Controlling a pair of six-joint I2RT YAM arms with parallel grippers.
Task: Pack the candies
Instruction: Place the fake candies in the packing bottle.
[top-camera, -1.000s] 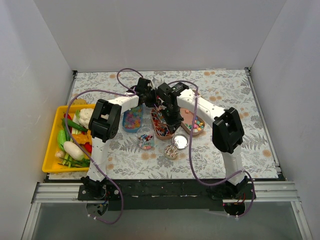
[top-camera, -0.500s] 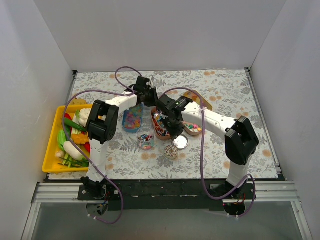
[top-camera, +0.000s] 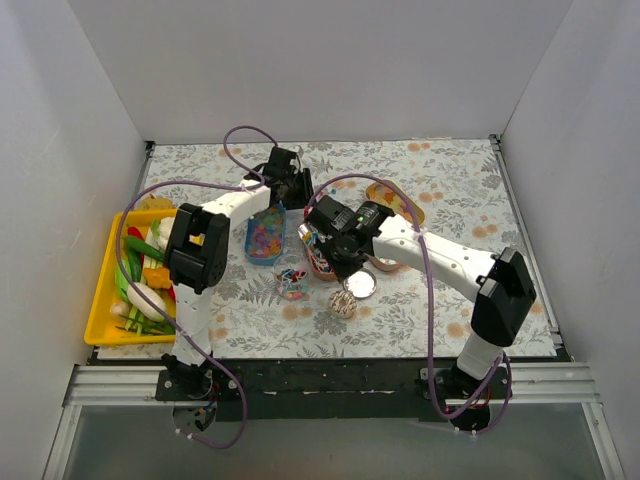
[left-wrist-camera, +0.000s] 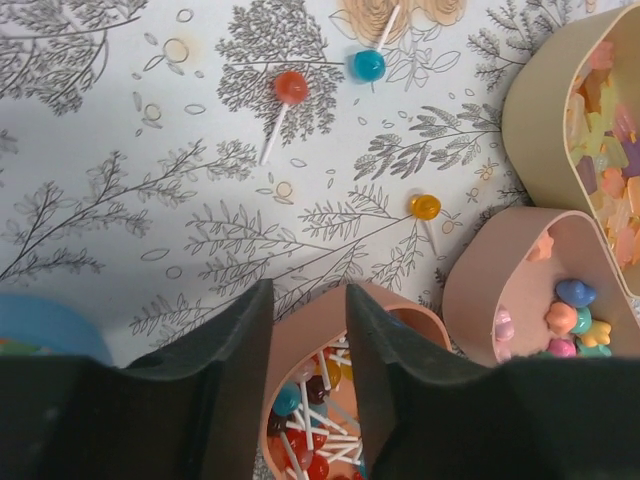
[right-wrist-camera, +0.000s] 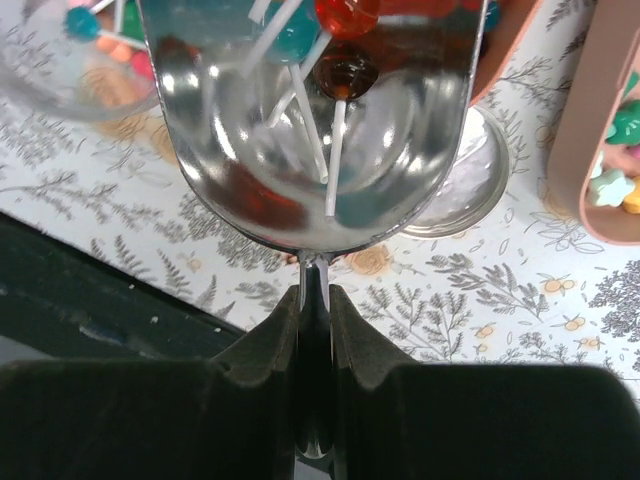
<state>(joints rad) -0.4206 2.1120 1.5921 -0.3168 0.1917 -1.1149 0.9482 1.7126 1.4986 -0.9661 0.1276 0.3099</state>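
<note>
The candies lie in several oval trays. Lollipops fill a brown tray (left-wrist-camera: 318, 330), whose far end wall stands between the fingers of my left gripper (left-wrist-camera: 305, 295). Those jaws are open, with a gap on either side of the wall. Three loose lollipops lie on the cloth beyond: orange (left-wrist-camera: 291, 86), blue (left-wrist-camera: 369, 65) and yellow (left-wrist-camera: 426, 207). My right gripper (right-wrist-camera: 315, 295) is shut on the handle of a metal scoop (right-wrist-camera: 315, 120) that carries a few lollipops, among them a brown one (right-wrist-camera: 346, 70). In the top view the right gripper (top-camera: 342, 252) hangs by the brown tray (top-camera: 318, 252).
A blue tray (top-camera: 265, 238) holds pastel beads. A pink tray (left-wrist-camera: 500, 270) and a tan tray (left-wrist-camera: 540, 110) hold gummies. A clear bowl (top-camera: 292, 280), a metal lid (top-camera: 360, 284) and a small striped donut stand nearer. A yellow bin (top-camera: 98, 300) of toy vegetables is at the left.
My left gripper's jaws have widened around the brown tray's wall. The right arm has stretched out, its elbow swinging right, uncovering the tan tray.
</note>
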